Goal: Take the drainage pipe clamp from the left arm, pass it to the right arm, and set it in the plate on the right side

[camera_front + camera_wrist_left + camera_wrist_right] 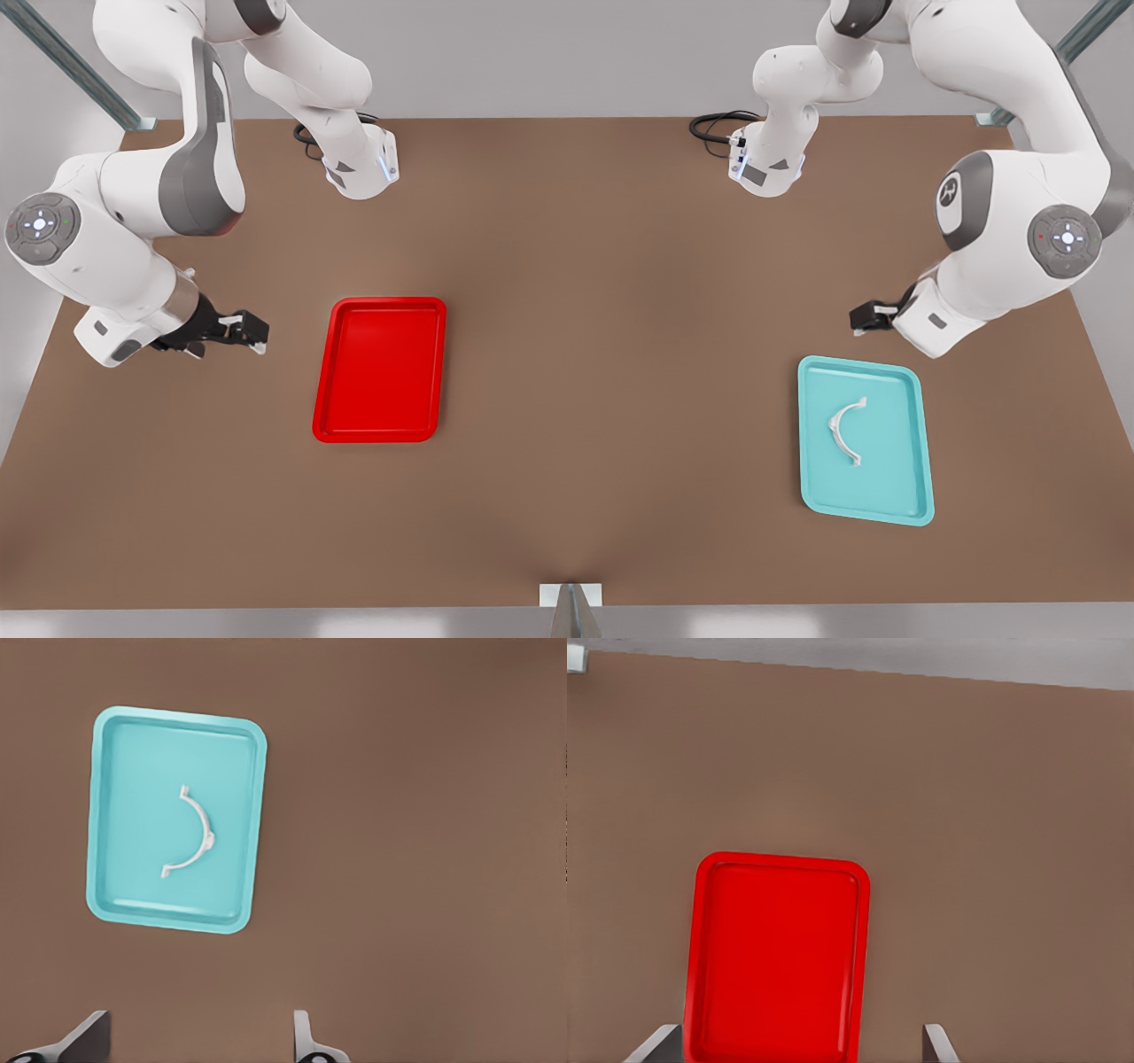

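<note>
Clamp: the drainage pipe clamp (848,431) lies flat in the middle of the teal tray (912,496), which sits on the tabletop (602,337) near its corner at the front view's right and near edge.
Long axis: the half-ring's ends line up roughly with the tray's long sides, and its bow bulges toward the table's middle.
Nearer arm: the left gripper (870,317) hangs just beyond the teal tray's far edge, apart from it; the clamp lies ahead of and below the fingers in the left wrist view, roughly in line with the middle of the gap between them. This arm is the one to fetch it, I'd say.
Left jaws: spread wide, fingertips (89,1032) with nothing between them.
Right gripper: right gripper (251,333) waits near the table's edge at the front view's left, beside the plate (330,425) but clear of it.
Right jaws: parted, empty, touching nothing.
Plate: red, bare, well apart from the clamp, across the table.
</note>
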Tool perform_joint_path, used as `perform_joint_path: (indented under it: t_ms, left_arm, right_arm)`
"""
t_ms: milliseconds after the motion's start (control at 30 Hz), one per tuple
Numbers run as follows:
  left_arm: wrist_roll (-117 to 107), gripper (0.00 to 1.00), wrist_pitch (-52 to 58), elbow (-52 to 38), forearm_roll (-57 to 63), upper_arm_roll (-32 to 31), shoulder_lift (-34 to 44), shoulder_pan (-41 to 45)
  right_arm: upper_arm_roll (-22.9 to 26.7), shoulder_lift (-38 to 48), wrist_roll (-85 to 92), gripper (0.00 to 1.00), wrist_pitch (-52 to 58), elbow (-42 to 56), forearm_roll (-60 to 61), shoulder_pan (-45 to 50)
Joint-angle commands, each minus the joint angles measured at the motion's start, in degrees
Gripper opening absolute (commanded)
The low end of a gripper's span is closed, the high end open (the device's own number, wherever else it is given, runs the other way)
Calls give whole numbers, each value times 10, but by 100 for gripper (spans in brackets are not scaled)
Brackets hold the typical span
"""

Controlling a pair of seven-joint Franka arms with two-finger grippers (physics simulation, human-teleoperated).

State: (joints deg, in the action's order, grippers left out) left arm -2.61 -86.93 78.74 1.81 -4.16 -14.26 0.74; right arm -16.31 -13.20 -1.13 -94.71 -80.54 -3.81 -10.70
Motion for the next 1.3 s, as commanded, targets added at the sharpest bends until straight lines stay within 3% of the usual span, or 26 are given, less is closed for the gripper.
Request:
perform_joint_path:
  t_ms: [0, 67, 167, 233, 367, 667, 933, 1000, 1100, 1267]
  left_arm:
    - [39, 100, -28, -2, -1, 0, -4, 1]
    - [9, 100, -57, -3, 0, 2, -23, 1]
    - [-309, 100, -278, 9, 0, 47, -125, 1]
    - [-355, 100, -391, 10, -1, 69, -188, -3]
    - [-466, 100, -480, 40, -4, 79, -242, -7]
    - [-511, 100, -514, 62, -29, 84, -307, -21]
    - [-534, 100, -510, 99, -29, 82, -309, -19]
    - [-535, 96, -510, 100, -29, 83, -314, -20]
    - [-533, 62, -510, 100, -28, 83, -321, -21]
    - [-532, 58, -511, 100, -26, 83, -323, -20]
  right_arm:
    - [0, 0, -6, 100, -13, 0, 0, 0]
    - [0, 0, -6, 100, -14, 0, 0, 0]
    - [0, -2, -4, 100, -14, 0, 0, 0]
    - [0, -2, -5, 100, -14, 0, 0, 0]
    - [0, -2, -5, 100, -14, 0, 0, 0]
    - [0, -2, -4, 100, -14, 0, 0, 0]
    - [0, -2, -4, 100, -14, 0, 0, 0]
    - [0, -2, -3, 100, -14, 0, 0, -1]
    - [0, -2, -2, 100, -14, 0, 0, -1]
    - [0, -2, 0, 100, -14, 0, 0, -1]
